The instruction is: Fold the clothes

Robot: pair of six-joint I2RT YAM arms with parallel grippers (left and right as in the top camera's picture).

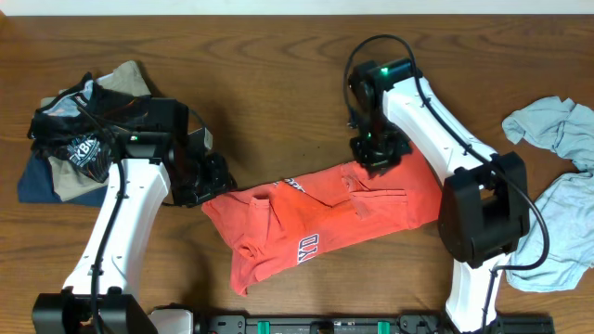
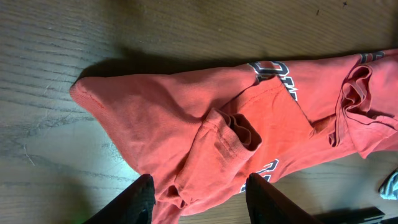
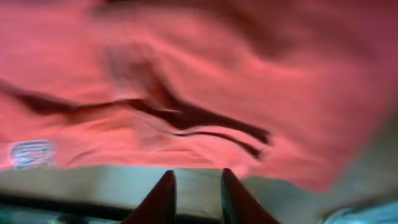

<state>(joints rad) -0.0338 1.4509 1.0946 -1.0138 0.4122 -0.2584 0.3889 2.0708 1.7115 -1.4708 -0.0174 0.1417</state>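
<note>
Overhead view: the coral-red T-shirt (image 1: 325, 218) lies rumpled and stretched crosswise on the wooden table (image 1: 278, 65), between the two arms. The left claw (image 1: 212, 181) is at one end of the shirt, over its corner. The right claw (image 1: 376, 153) points down at the upper edge of the other end. From here I cannot tell whether either one touches the cloth.

In the left wrist view, the left claw's fingers (image 2: 140, 202) stand well apart and grip nothing. The red cloth lies flat between them and spreads out ahead. A doubled-over sleeve (image 2: 233, 134) is just ahead of the claw, and the white block lettering (image 2: 273, 71) is farther ahead, toward the right.

The right wrist view is blurred. The right claw's fingers (image 3: 165, 193) are parted by a narrow gap with only bare wood showing between them, so it holds nothing. Red cloth fills the view just beyond the tips, with a small pale logo (image 3: 30, 152) off to the left.

A pale grey-blue shirt (image 1: 557, 204) lies well apart from the right claw, beyond that arm. A heap of dark garments (image 1: 79, 139) lies near the left claw, on the side away from the T-shirt.
</note>
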